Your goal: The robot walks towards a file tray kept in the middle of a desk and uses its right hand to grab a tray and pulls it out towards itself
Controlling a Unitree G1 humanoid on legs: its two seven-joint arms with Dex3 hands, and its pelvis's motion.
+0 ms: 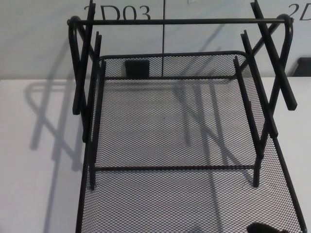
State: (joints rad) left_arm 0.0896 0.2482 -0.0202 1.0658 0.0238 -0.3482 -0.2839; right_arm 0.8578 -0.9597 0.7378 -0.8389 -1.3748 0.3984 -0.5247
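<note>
A black wire-mesh file tray rack (175,21) stands on the white desk (34,194), filling the middle of the head view. The frame's upper slanted side bars hold no tray. A lower mesh tray (289,179) sticks out towards me, past the front crossbar and down to the picture's bottom edge. Only a dark sliver of my right hand (265,228) shows at the bottom right, over the front part of that lower tray. Whether it holds the tray is hidden. My left hand is out of view.
A light wall with large lettering "2D03" (116,12) rises just behind the rack. A small black block (137,66) shows through the mesh at the back. Another dark object (302,66) sits at the right edge against the wall.
</note>
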